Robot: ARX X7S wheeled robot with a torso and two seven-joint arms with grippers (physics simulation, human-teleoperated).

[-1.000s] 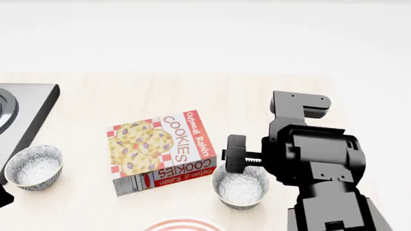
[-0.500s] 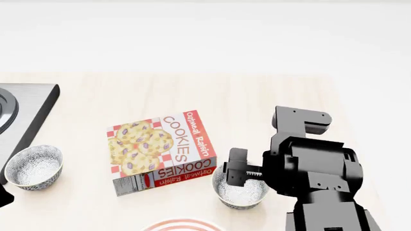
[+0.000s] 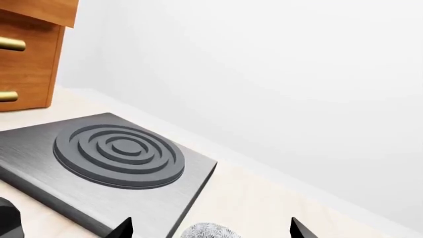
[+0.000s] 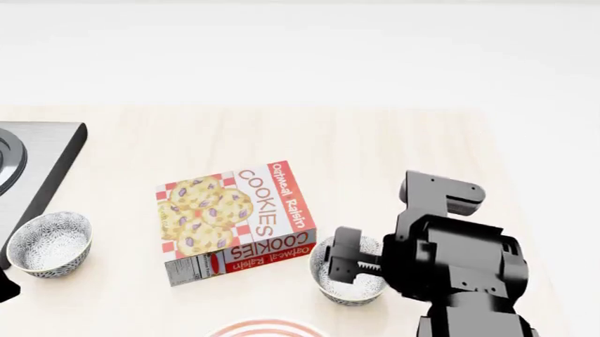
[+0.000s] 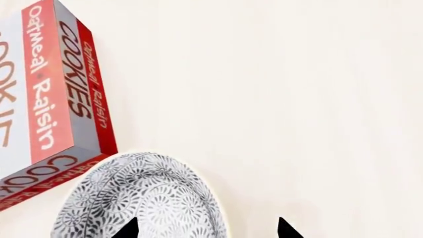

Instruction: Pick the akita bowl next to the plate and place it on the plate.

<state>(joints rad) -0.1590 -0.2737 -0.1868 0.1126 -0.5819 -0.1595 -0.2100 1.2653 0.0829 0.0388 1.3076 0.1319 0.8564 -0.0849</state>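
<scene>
An akita bowl point(image 4: 349, 289) with a grey-and-white speckled pattern stands just right of the cookie box, close to the plate point(image 4: 267, 327), of which only the red-ringed rim shows at the bottom edge. My right gripper point(image 4: 345, 264) is low over this bowl and open. In the right wrist view one fingertip point(image 5: 128, 229) is over the bowl point(image 5: 142, 198) and the other lies past its rim, over the table. An identical bowl point(image 4: 49, 243) sits at the far left beside the stove. My left gripper point(image 3: 210, 232) is open in front of that bowl point(image 3: 206, 231).
A cookie box point(image 4: 235, 219) lies flat in the middle of the light wooden table point(image 4: 375, 140). A grey stove plate with a ringed burner point(image 3: 119, 154) is at the left edge. A wooden drawer cabinet point(image 3: 26, 69) stands behind it.
My right gripper has moved down and slightly toward me, closing in on the bowl beside the cookie box. The bowls, the box and the left arm have stayed put.
</scene>
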